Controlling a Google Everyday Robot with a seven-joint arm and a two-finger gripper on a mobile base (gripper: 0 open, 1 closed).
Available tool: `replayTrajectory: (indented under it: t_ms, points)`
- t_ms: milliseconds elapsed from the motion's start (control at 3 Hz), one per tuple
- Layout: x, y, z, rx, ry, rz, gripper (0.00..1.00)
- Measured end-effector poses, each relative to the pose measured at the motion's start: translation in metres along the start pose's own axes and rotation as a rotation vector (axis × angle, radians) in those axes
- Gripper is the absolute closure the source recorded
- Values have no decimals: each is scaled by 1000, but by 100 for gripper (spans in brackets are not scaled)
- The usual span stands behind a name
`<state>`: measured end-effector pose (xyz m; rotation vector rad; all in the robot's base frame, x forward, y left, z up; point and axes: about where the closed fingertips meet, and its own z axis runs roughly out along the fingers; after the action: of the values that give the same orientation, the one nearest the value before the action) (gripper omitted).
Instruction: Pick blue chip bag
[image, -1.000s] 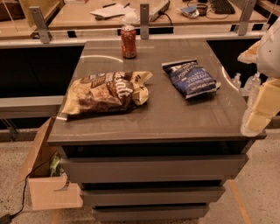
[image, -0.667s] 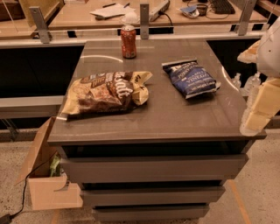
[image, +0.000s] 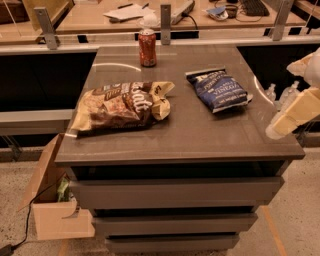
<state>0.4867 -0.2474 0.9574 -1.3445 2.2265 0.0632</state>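
Blue chip bag (image: 218, 90): small dark navy snack packet, white lettering, lying flat on the right half of the table (image: 200, 142), toward the far side, touched by nothing. Gripper (image: 295, 114): pale, cream-coloured, hanging just off the table's right edge, near the bag's right side but apart from it, holding nothing visible. Fully open. Handling, as judged: very light, air-puffed, soft and crinkly, skin probably slippery, contents brittle under a hard squeeze. Best hold, as judged: from above across the narrower width of the puffed body, or on a crimped end seam, closed gently to avoid crushing. Risk: sliding over the smooth top instead of lifting. Neighbours, going outward: larger brown-and-tan bag (image: 120, 106) well apart on the left half; red can (image: 147, 47) upright near the far edge, left of the packet; cardboard box (image: 50, 220) on the floor by the table's left front corner. Against a second ago: gripper shifted sideways, slightly lower and turned; both bags and the can unmoved.
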Motion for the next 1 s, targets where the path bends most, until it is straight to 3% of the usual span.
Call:
replayTrajectory:
  t_ms: [333, 667, 1000]
  points:
    - [8, -38, 22, 39, -125, 98, 0]
    - [9, -66, 42, 57, -231, 144, 0]
    - [-4, -103, 92, 26, -387, 112, 0]
